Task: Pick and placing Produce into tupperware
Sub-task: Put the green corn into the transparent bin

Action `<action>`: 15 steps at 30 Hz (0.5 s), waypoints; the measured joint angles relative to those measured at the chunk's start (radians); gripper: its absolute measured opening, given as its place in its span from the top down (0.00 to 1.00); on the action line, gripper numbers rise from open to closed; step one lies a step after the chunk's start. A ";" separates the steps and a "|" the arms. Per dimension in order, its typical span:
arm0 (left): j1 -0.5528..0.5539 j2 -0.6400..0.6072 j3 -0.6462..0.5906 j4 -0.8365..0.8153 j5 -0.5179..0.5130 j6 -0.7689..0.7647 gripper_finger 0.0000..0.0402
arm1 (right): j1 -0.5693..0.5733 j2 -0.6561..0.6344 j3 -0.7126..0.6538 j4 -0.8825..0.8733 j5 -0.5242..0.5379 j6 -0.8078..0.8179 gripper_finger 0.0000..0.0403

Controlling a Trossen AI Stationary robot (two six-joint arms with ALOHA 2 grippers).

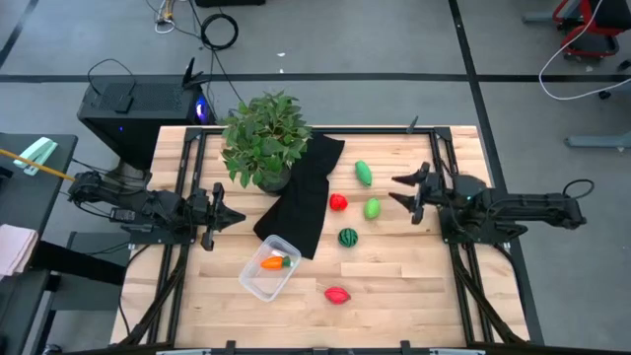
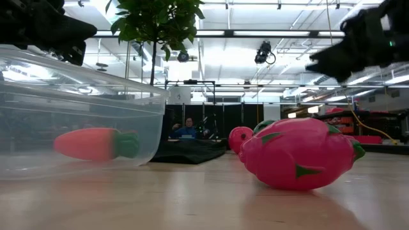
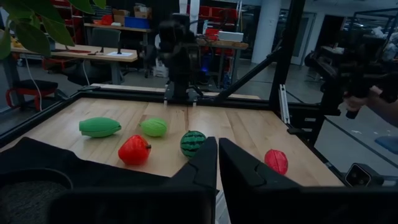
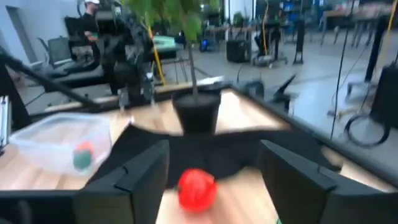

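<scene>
Near the surface's (image 1: 394,286) right edge, the right pincer (image 1: 403,193), spread wide, is facing a red toy (image 1: 338,202) that risks rolling away if nudged.

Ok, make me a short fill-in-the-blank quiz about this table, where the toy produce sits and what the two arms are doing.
1. The only toy inside the clear container is the orange ____.
2. The potted plant stands beside a ____ cloth.
3. The right gripper has its fingers ____, facing a red toy.
4. The left gripper has its fingers ____.

Missing words: carrot; black; open; shut
</scene>
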 joint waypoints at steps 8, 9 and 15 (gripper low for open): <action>0.000 0.000 0.000 0.000 0.000 0.001 0.92 | 0.001 0.317 0.355 -0.267 0.141 -0.148 0.34; 0.000 0.000 0.000 0.000 0.000 0.001 0.92 | 0.000 0.380 0.401 -0.327 0.176 -0.147 0.34; 0.000 0.000 0.000 -0.001 0.000 0.001 0.95 | -0.004 0.729 0.656 -0.450 0.272 -0.006 0.34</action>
